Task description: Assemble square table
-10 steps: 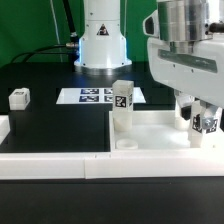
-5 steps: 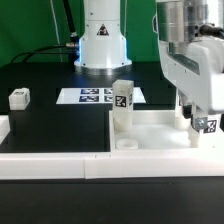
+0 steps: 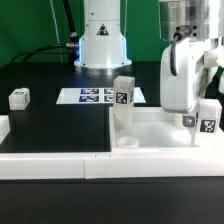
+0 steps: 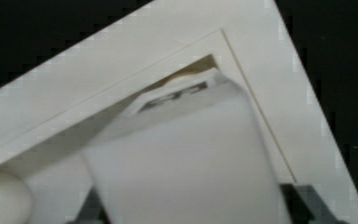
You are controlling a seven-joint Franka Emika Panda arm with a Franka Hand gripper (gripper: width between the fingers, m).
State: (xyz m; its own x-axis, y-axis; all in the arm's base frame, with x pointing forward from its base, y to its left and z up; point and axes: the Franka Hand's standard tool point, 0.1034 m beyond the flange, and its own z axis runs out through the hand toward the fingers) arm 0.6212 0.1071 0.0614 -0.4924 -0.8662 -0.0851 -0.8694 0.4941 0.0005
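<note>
The square table's white slab (image 3: 155, 131) lies at the exterior view's right, rim up. One tagged white leg (image 3: 122, 101) stands upright in its far left corner, and a round socket (image 3: 128, 143) shows in the near left corner. My gripper (image 3: 205, 122) hangs over the slab's right side, shut on a second tagged leg (image 3: 208, 118) held upright. In the wrist view that leg (image 4: 179, 150) fills the gap between my dark fingers (image 4: 311, 203), with the slab's corner rim (image 4: 140, 55) beyond it. A third leg (image 3: 19, 97) lies loose at the far left.
The marker board (image 3: 95, 96) lies flat in front of the robot base (image 3: 101, 45). A long white border rail (image 3: 50, 166) runs along the front edge, and another piece of rail (image 3: 4, 128) sits at the left. The table is black.
My hand has turned about its upright axis almost in place, carrying the held leg with it. The standing leg has shifted slightly with the slab; the loose leg has not moved.
</note>
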